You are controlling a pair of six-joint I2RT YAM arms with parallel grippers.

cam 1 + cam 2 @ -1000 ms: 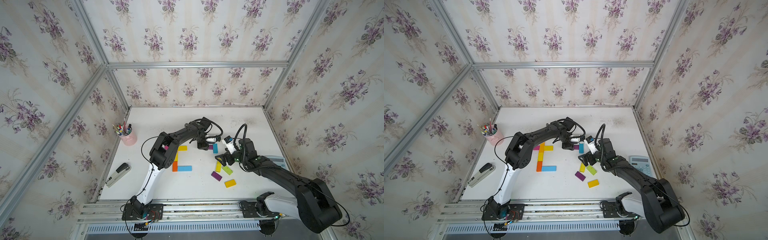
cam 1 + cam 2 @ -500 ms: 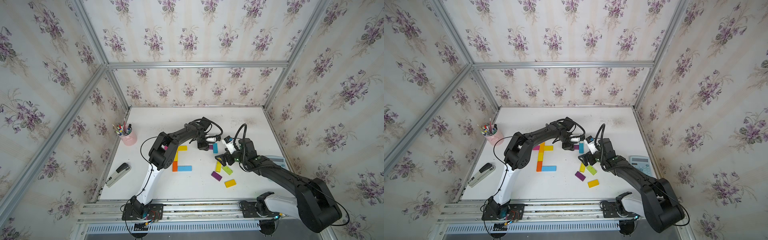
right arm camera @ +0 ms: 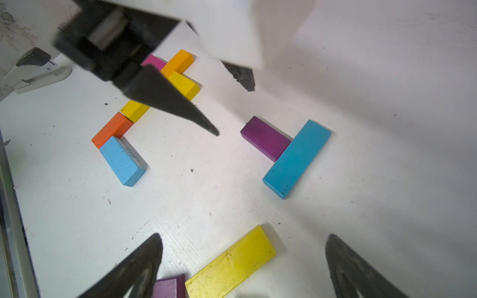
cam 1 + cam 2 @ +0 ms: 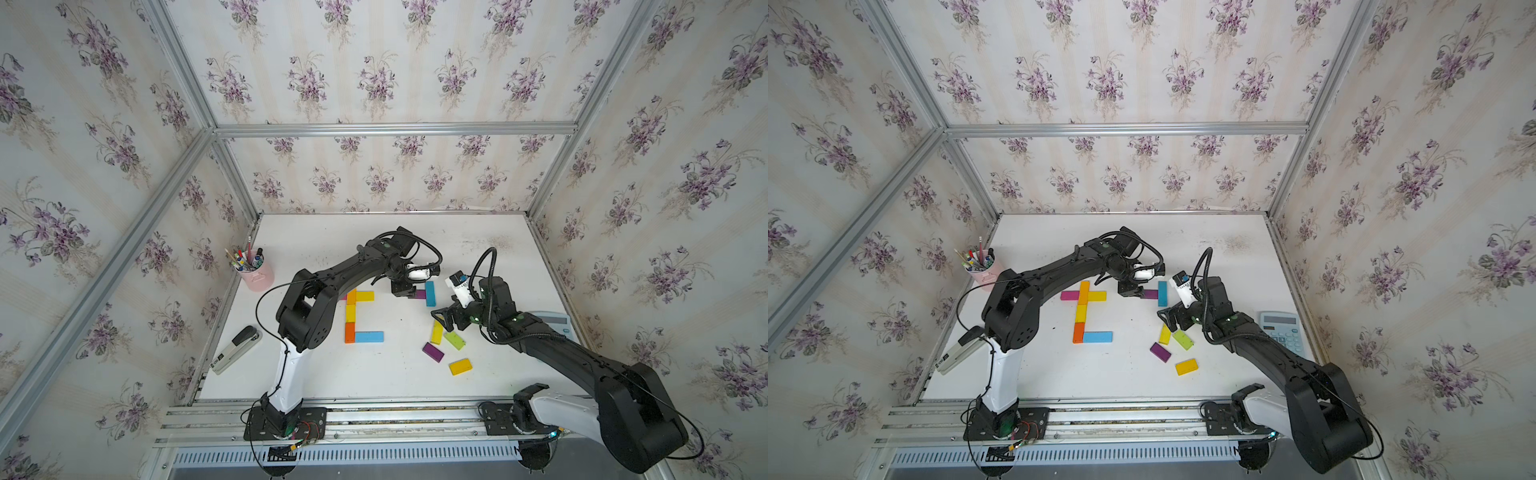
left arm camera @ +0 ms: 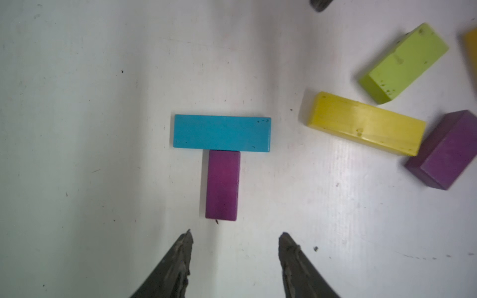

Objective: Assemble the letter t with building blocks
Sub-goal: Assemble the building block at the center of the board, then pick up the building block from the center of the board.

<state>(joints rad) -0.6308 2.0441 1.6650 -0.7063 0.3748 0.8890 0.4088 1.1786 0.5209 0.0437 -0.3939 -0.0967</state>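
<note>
— Where does the letter stand?

— Start at my left. The pink cup (image 4: 984,272) of pens and the stapler (image 4: 957,351) sit by the edge, out of it. Next comes the letter t (image 4: 1081,311), flat on the table (image 4: 1129,374). It has an orange and yellow stem, a pink block and a yellow one for the crossbar, and a blue foot pointing to my right. It looks whole to me.

— And your hands?

— My left gripper (image 5: 236,233) is to the right of the t, fingers spread with nothing between them. Just beyond the tips lies the short purple block (image 5: 222,184), its far end butted against the side of the teal block (image 5: 222,133) at a right angle. I judge that placing done.

— The other?

— My right gripper (image 3: 244,237) is spread wide and empty over the long yellow block (image 3: 232,263). Near that lie a lime block (image 4: 1182,338), a dark purple block (image 4: 1160,352) and a small yellow block (image 4: 1185,366), loose and askew. The calculator (image 4: 1281,330) is to the right of them.

— What next?

— Lift the left gripper straight up, so it doesn't nudge the short purple block off the teal one. If more is to be built, the right gripper must come down astride the long yellow block, across its narrow width, and close.
</note>
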